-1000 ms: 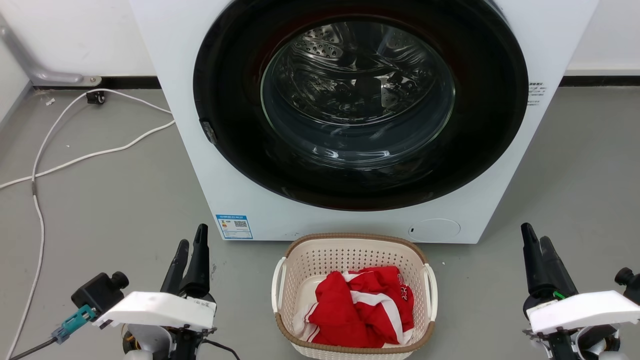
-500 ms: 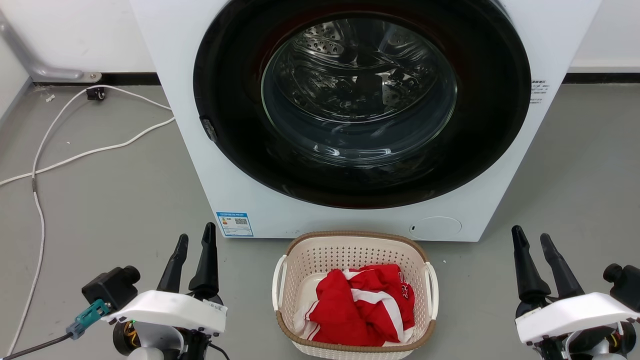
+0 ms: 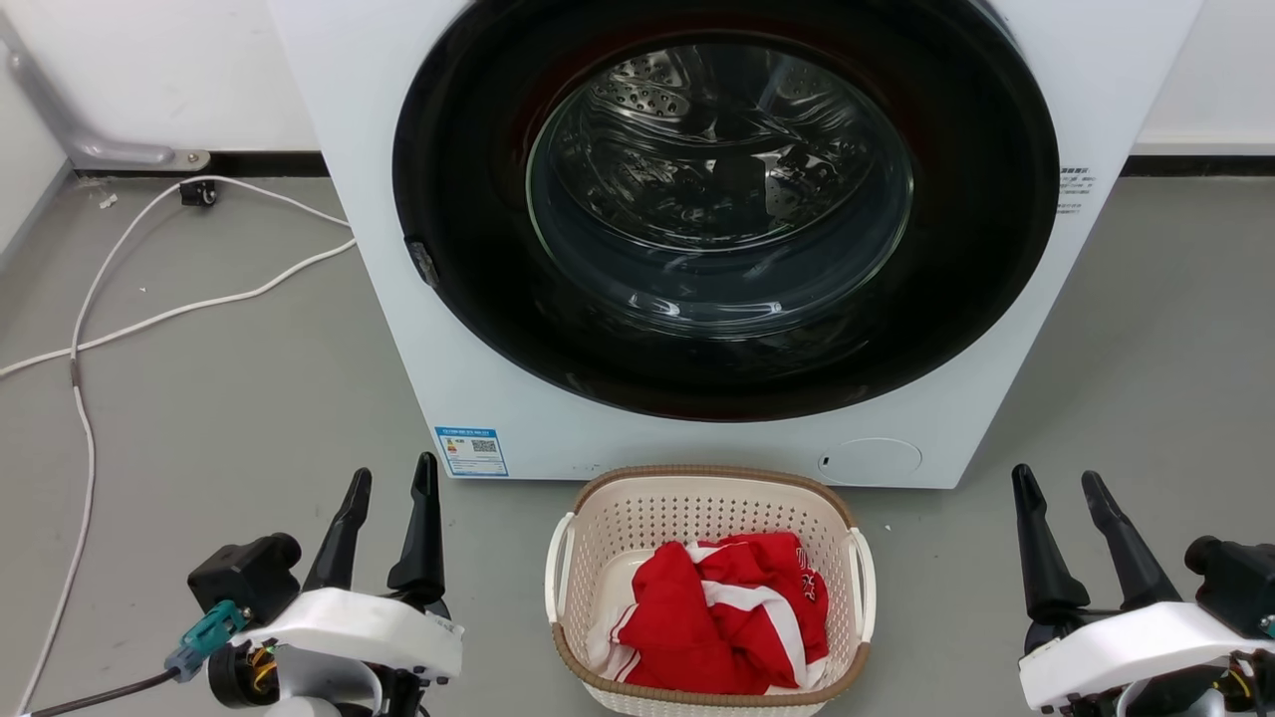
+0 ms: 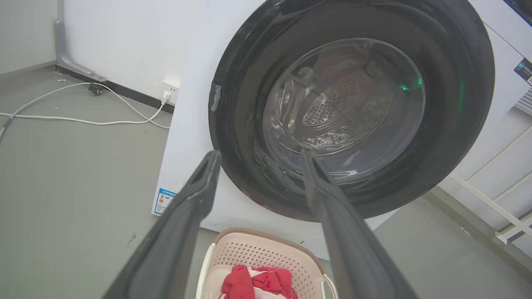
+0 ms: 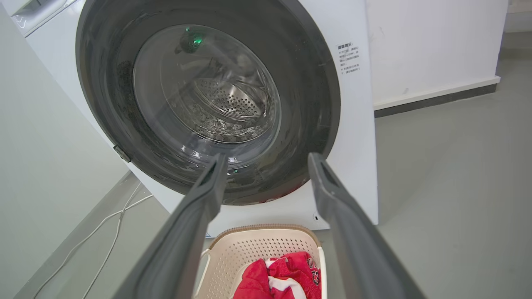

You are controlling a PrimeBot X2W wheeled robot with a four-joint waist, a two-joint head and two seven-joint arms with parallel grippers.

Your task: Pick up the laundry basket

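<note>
The laundry basket (image 3: 637, 523), cream perforated plastic with a brown rim and white side handles, stands on the grey floor just in front of the washing machine, holding a red and white garment (image 3: 717, 622). My left gripper (image 3: 391, 481) hangs open well to the basket's left, nothing between its fingers. My right gripper (image 3: 1058, 481) is open too, off to the basket's right. The basket (image 4: 253, 253) sits low between the open left gripper (image 4: 259, 155) fingers in the left wrist view, and the basket (image 5: 249, 249) lies below the open right gripper (image 5: 266, 160) in the right wrist view.
A white front-loading washing machine (image 3: 438, 329) with a big dark round door stands right behind the basket. White cables (image 3: 149, 314) trail over the floor at the left toward the wall. Bare grey floor lies on both sides of the basket.
Both grippers stayed open. Both arms shifted slightly, the left one to the right. The head camera moved a little.
</note>
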